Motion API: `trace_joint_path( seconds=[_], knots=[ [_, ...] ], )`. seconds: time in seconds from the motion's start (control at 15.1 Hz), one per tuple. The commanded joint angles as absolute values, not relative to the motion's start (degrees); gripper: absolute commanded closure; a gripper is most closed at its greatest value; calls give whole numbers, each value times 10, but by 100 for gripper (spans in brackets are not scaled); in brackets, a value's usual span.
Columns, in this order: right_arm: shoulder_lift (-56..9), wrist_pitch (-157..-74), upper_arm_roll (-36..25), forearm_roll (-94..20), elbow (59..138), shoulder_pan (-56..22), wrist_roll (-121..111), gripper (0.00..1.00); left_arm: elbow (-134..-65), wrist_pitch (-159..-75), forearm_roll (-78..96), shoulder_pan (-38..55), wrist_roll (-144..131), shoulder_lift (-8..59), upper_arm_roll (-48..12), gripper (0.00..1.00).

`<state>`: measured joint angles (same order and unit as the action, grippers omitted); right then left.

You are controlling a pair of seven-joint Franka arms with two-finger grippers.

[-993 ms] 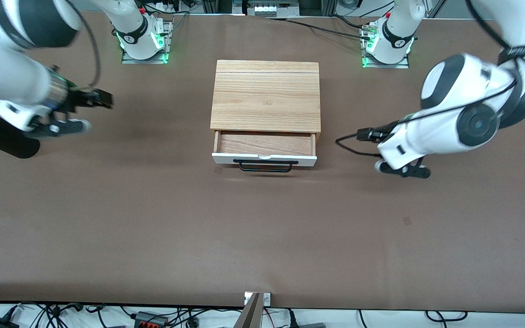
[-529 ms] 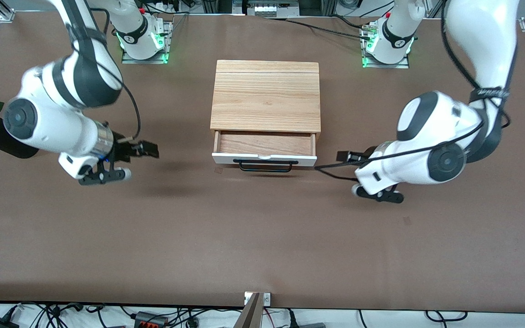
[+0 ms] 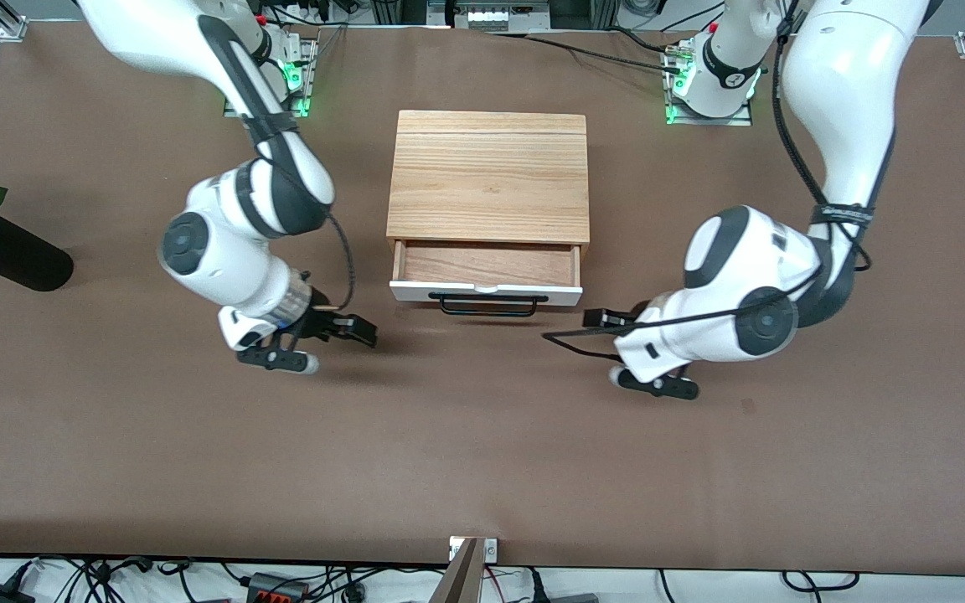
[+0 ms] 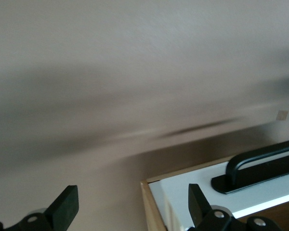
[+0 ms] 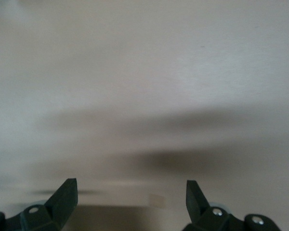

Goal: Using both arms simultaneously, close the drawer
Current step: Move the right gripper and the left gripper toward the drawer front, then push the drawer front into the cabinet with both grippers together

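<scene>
The drawer (image 3: pixel 486 265) stands pulled out of its light-wood casing (image 3: pixel 487 176), with its white front panel (image 3: pixel 415 291) and black bar handle (image 3: pixel 487 305) facing the front camera. My right gripper (image 3: pixel 358 330) is open and empty, well above the table toward the right arm's end from the drawer front. My left gripper (image 3: pixel 598 318) is open and empty by the drawer's corner toward the left arm's end. In the left wrist view my left gripper (image 4: pixel 133 204) frames that corner of the drawer (image 4: pixel 183 192), with the handle (image 4: pixel 260 166) close by. In the right wrist view my right gripper (image 5: pixel 130 196) shows only bare table.
A black vase with a red rose (image 3: pixel 5 251) lies at the right arm's end of the table. A small tan patch (image 3: pixel 401 312) marks the table near the drawer front and shows in the right wrist view (image 5: pixel 157 200). A camera mount (image 3: pixel 472 549) sits at the table's front edge.
Both arms have swung in from the table's ends toward the drawer front and come lower. The drawer has not moved.
</scene>
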<state>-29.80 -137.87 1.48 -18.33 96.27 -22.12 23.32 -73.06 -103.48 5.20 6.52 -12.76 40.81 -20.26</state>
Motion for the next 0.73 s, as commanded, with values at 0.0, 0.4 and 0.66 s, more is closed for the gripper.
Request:
trace_joint_path(
  seconds=[0.0, 0.4, 0.66],
  knots=[
    [-315, -1438, 11, -192, 954, -250, 284, 0, -714, -1033, 39, 76, -127, 428, -198, 0],
    [-316, -1442, 10, -188, 985, -276, 299, 0, -725, -1016, 40, 80, -126, 425, -200, 0],
    [-316, -1391, 8, -187, 984, -285, 300, 0, -730, -997, 40, 81, -128, 425, -203, 0]
  ],
)
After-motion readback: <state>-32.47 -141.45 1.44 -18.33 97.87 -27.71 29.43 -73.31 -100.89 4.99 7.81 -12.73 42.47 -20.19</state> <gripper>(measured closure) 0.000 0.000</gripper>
